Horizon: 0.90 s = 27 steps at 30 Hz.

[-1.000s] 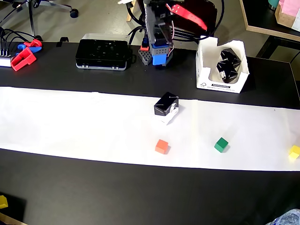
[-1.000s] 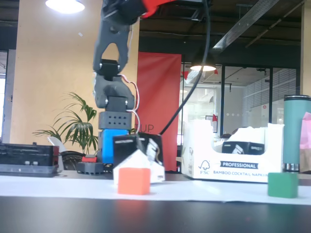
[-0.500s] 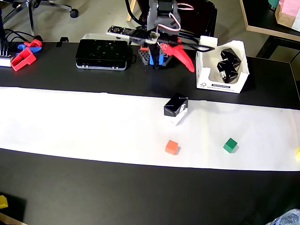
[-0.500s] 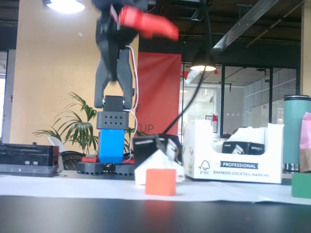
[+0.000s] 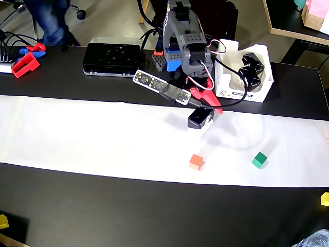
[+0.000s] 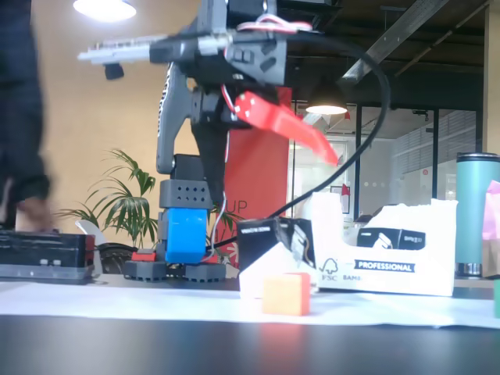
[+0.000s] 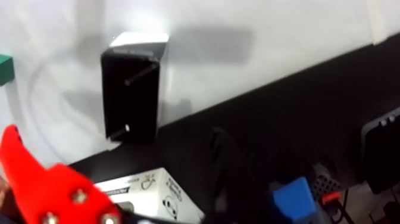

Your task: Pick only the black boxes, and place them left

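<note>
One black box (image 5: 199,118) stands on the white paper strip (image 5: 92,136), just below my red-jawed gripper (image 5: 206,103). In the fixed view the box (image 6: 259,238) sits on the paper and my gripper (image 6: 273,176) hangs above it, jaws spread, holding nothing. In the wrist view the box (image 7: 131,89) stands free with my red finger (image 7: 47,184) at the lower left. Several more black boxes (image 5: 252,67) lie in the white cardboard tray (image 5: 226,88) at the right, also seen in the fixed view (image 6: 391,237).
An orange cube (image 5: 196,162) and a green cube (image 5: 259,160) lie on the paper. Yellow cubes (image 5: 325,198) sit at the table's front corners. A black device (image 5: 113,57) and red and blue parts (image 5: 25,63) lie at the back left. A person (image 5: 51,20) stands behind.
</note>
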### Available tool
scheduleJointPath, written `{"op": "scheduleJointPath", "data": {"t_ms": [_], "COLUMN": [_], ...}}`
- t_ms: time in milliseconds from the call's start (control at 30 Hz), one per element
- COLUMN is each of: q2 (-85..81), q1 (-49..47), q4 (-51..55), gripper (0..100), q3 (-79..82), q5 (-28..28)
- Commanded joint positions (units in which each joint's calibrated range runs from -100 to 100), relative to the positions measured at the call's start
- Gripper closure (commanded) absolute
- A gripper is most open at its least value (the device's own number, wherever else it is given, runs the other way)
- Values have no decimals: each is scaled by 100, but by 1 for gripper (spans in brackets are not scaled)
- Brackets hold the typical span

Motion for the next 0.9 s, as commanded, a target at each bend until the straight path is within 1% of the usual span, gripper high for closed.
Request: {"op": "scheduleJointPath", "data": {"t_ms": [0, 233, 300, 400, 533, 600, 667, 867], "q2": [299, 1144, 1476, 1919, 2006, 1935, 1563, -468], "q1": [-190, -649, -727, -805, -943, -1186, -1455, -2217], "q4": [-230, -810, -810, -810, -802, -786, -739, -333], "gripper": [38, 39, 46, 63, 85, 91, 93, 93], "q3": [-495, -672, -965, -1373, -1515, -1523, -1532, -1568], "q5": [4, -6, -6, -12, -12, -12, -12, 36]}}
